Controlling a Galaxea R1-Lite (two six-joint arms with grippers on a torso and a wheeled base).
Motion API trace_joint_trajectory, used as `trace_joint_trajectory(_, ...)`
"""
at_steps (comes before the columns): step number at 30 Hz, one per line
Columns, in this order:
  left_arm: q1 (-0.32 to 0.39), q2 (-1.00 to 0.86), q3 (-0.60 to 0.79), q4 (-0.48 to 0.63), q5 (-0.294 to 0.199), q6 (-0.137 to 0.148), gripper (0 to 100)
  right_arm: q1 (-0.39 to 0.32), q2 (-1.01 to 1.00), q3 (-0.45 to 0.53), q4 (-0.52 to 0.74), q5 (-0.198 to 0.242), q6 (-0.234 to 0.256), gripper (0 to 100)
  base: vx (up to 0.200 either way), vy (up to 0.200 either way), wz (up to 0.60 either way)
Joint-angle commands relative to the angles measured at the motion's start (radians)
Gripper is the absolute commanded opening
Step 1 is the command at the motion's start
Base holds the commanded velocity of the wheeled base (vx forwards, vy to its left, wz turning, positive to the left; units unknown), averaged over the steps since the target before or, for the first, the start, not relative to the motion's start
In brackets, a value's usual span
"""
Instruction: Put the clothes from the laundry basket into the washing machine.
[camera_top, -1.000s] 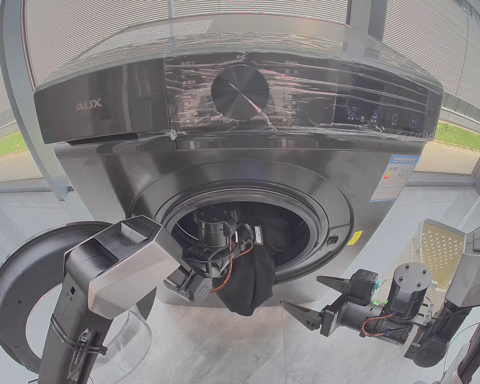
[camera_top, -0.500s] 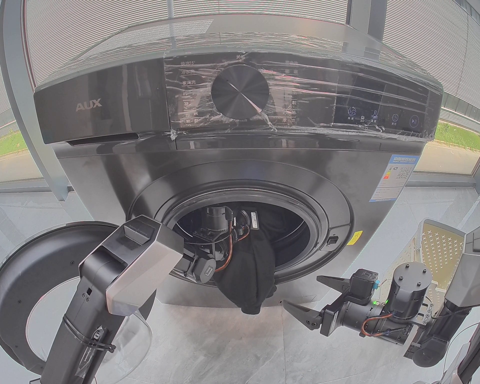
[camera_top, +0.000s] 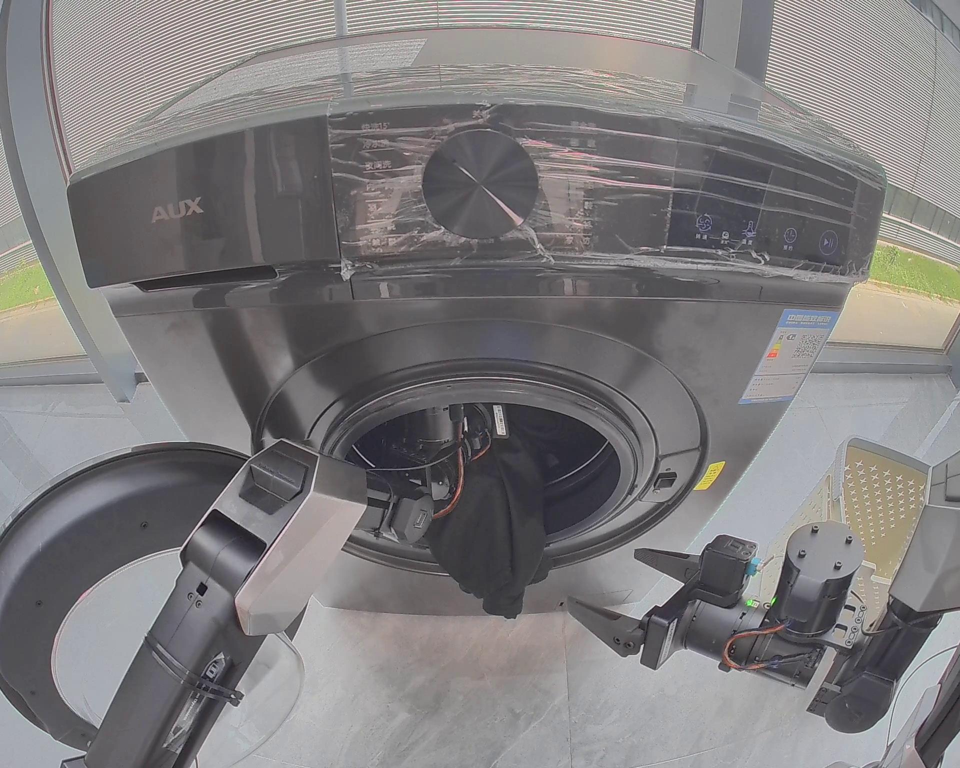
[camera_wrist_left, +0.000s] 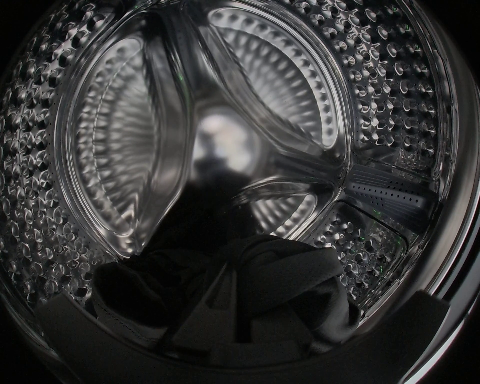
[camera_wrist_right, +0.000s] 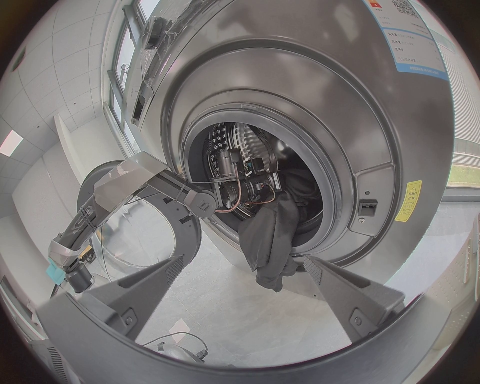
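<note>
Black garment (camera_top: 492, 530) hangs over the washer (camera_top: 600, 340) lip, half in the drum (camera_wrist_left: 400, 75). It's soft, light and floppy, so you grab the bunched top. The left gripper (camera_top: 485, 425) holds the garment. Right gripper (camera_top: 605, 582) gapes empty, near right.

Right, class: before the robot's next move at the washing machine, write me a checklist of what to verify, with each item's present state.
1. Door swung open: ok.
2. Garment wholly inside the drum: not ok, part hangs out over the rim.
3. Left arm gripping the garment: ok.
4. Right tool open and clear of the opening: ok.
5. Room to spare in the drum: ok.
6. More clothes in the basket: cannot tell.
</note>
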Motion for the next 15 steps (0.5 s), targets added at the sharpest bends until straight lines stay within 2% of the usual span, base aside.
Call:
trace_joint_trajectory(1, 0.002, 0.009, -0.004, -0.001, 0.0, -0.001, 0, 0.001, 0.004, 0.0, 0.0, 0.0, 0.0, 100, 0.0, 0.0, 0.0)
trace_joint_trajectory(15, 0.002, 0.002, 0.009, -0.007, 0.002, -0.001, 0, -0.002, 0.004, 0.001, 0.0, 0.0, 0.0, 100, 0.0, 0.0, 0.0)
